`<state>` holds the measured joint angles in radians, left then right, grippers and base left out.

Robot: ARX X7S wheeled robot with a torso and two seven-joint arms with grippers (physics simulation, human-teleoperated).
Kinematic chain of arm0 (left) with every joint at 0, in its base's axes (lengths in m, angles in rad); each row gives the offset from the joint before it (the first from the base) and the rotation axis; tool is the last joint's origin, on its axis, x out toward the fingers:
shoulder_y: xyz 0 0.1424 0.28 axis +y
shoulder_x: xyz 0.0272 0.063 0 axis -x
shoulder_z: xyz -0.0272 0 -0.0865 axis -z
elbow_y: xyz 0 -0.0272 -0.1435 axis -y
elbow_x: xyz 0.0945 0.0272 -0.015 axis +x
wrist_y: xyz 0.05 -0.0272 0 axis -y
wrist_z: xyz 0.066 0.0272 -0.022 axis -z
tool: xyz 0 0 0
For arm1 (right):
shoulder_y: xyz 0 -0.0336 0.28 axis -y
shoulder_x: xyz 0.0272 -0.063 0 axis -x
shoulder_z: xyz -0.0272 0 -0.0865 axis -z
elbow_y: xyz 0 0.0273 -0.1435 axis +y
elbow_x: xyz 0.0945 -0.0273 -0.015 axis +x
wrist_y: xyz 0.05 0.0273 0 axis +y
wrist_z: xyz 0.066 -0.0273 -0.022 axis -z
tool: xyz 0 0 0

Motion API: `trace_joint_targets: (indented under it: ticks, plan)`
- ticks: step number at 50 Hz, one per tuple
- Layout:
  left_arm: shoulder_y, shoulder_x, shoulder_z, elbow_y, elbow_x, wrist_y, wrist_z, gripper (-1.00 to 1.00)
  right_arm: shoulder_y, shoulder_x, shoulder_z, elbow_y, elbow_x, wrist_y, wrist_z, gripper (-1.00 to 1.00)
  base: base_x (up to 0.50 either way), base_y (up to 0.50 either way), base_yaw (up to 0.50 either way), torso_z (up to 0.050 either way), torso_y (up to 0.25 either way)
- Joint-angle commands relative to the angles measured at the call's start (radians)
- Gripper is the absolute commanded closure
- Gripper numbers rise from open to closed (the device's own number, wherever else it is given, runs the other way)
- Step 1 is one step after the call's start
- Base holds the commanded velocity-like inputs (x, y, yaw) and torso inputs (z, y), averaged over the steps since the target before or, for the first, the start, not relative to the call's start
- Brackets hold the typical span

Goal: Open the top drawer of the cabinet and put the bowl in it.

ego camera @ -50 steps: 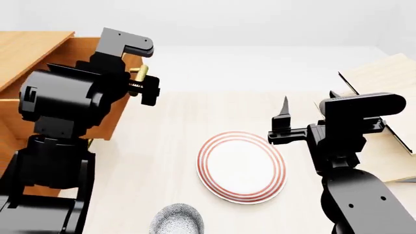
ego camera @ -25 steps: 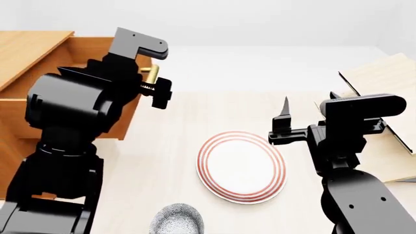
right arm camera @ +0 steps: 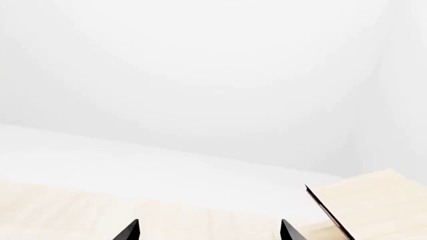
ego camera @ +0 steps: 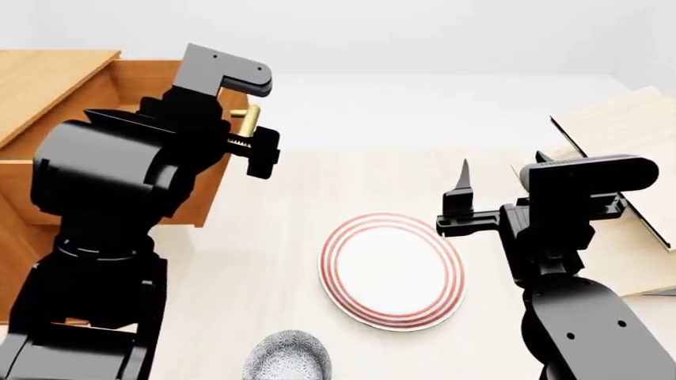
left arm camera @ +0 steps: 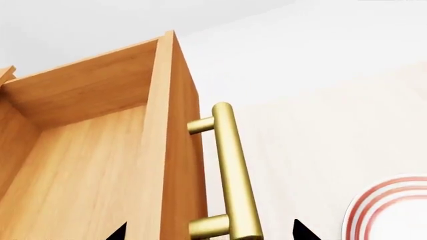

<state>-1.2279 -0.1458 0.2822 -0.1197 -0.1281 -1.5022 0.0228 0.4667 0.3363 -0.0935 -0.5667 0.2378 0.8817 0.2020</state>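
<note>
One drawer (left arm camera: 100, 165) is seen pulled out, orange-brown, brass-handled; left fingers (left arm camera: 117, 232) are spread astride its front. Bowl (ego camera: 287, 358) is cropped at 6 o'clock. Right fingers (right arm camera: 127, 231) are parted.

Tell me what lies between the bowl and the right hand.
In the head view, the plate lies between the bowl and the right hand, flat on the table.

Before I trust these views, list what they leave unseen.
- Bowl: head view, cut off by the bottom edge.
- Lower drawers: head view, hidden behind the left arm.
- Drawer handle: wrist view, its lower end is cut off.
- Left tool: only the fingertips show.
</note>
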Motion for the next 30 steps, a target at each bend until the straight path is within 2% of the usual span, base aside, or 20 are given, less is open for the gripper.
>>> trace_joint_targets:
  ticks: [1, 18, 26, 30]
  plan:
    - [-0.002, 0.044, -0.013, 0.031, -0.14, -0.02, 0.053, -1.0, -0.003, 0.001, 0.0, 0.01, 0.003, -0.01, 0.001, -1.0, 0.0, 0.0, 0.0, 0.0, 0.0]
    - [-0.001, 0.076, -0.085, 0.035, -0.239, -0.066, 0.024, -1.0, -0.001, 0.002, -0.004, 0.017, 0.008, -0.016, 0.003, -1.0, 0.0, 0.0, 0.0, 0.0, 0.002]
    - [-0.031, 0.035, -0.128, 0.0, -0.578, -0.066, -0.205, -1.0, 0.003, 0.003, -0.006, 0.012, 0.012, -0.008, 0.006, -1.0, 0.0, 0.0, 0.0, 0.0, 0.003]
    - [-0.058, 0.027, -0.146, -0.005, -0.606, -0.044, -0.242, -1.0, 0.006, 0.003, -0.007, 0.011, 0.013, -0.006, 0.007, -1.0, 0.0, 0.0, 0.0, 0.0, 0.003]
